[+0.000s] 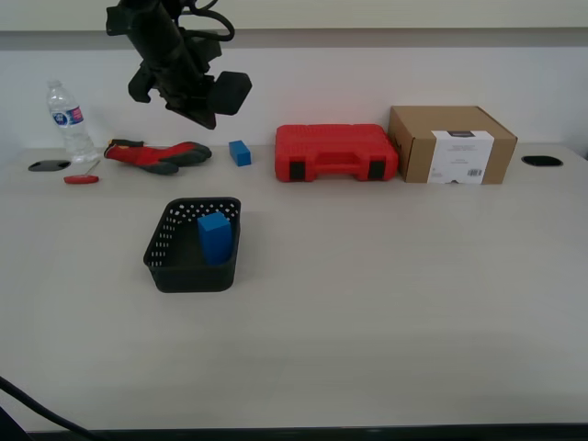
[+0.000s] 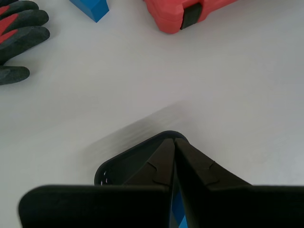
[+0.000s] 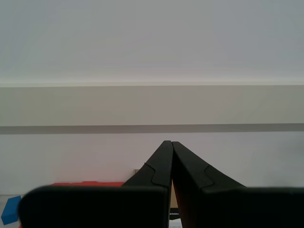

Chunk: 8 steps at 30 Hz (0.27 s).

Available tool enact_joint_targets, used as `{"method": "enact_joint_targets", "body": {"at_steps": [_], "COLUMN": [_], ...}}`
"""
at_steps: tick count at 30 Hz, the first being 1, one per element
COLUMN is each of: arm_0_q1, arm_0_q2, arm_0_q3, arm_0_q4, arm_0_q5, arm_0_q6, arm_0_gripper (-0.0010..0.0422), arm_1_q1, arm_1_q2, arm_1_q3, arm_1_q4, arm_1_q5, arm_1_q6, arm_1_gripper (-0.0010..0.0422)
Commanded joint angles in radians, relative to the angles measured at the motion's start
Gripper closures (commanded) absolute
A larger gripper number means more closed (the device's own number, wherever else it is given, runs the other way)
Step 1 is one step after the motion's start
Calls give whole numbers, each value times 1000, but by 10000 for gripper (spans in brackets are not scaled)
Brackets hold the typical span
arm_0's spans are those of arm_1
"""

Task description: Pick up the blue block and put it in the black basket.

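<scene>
The blue block (image 1: 214,236) stands inside the black basket (image 1: 184,276) on the table, at the exterior view's left. My first gripper (image 1: 197,112) hangs high above the table, behind and above the basket, shut and empty. In the first wrist view its fingertips (image 2: 173,141) meet over the basket's far rim (image 2: 123,164), and a sliver of the blue block (image 2: 176,214) shows between the fingers. My second gripper (image 3: 168,143) is shut and empty and faces the wall. It is out of the exterior view.
A smaller blue cube (image 1: 240,152), a red plastic case (image 1: 336,152), a cardboard box (image 1: 450,144), a red and black glove (image 1: 152,154), a water bottle (image 1: 68,121) and a red-handled tool (image 1: 81,179) line the table's back.
</scene>
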Motion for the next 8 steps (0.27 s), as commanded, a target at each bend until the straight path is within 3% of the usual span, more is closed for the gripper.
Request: {"method": "enact_joint_targets", "body": {"at_steps": [1,8], "arm_0_q1": [0,0], "arm_0_q2": [0,0], "arm_0_q3": [1,1], "arm_0_q4": [2,2], "arm_0_q5": [0,0], "arm_0_q6": [0,0], "arm_0_gripper": [413,413], "arm_1_q1": [0,0], "arm_1_q2": [0,0], "arm_1_q3": [1,1], "arm_1_q4": [2,5], "arm_1_q5": [-1,-1], "arm_1_q6": [2,2], "arm_1_gripper": [413,413]}}
